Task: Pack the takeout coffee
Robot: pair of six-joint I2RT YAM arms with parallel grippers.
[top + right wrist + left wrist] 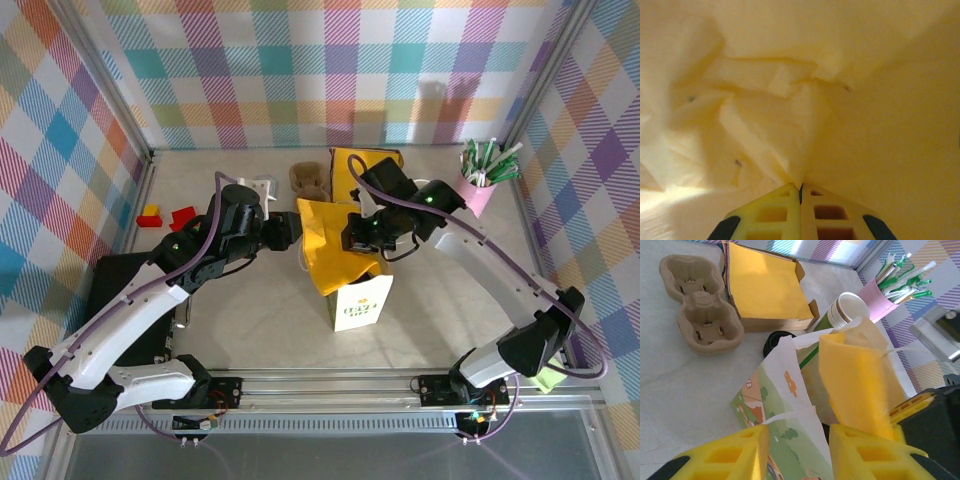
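Over the pale table (250, 330), seen from above, a white paper bag (362, 305) with a yellow napkin held over it stands at centre with its mouth open. The left arm (130, 330) and right arm (470, 250) meet at its rim from either side. Behind the bag lie a brown cup carrier (310, 178) and a box of yellow napkins (370, 160). A pink cup (480, 195) of green-and-white straws stands at the far right, and red and yellow blocks (165, 214) sit at the far left.

From the left wrist, the left gripper (799, 435) is part open over the bag's printed wall, the paper showing in the gap between its yellow fingers (725, 452). Black lids sit outside the bag, just past its far rim and near the napkin box (the paper hides part of them). A green-sided cup with a white rim (845, 312) sits between the bag and the pink cup.

From the right wrist, the right gripper (801, 187) is clenched, fingertips pressed together on the crumpled yellow napkin.
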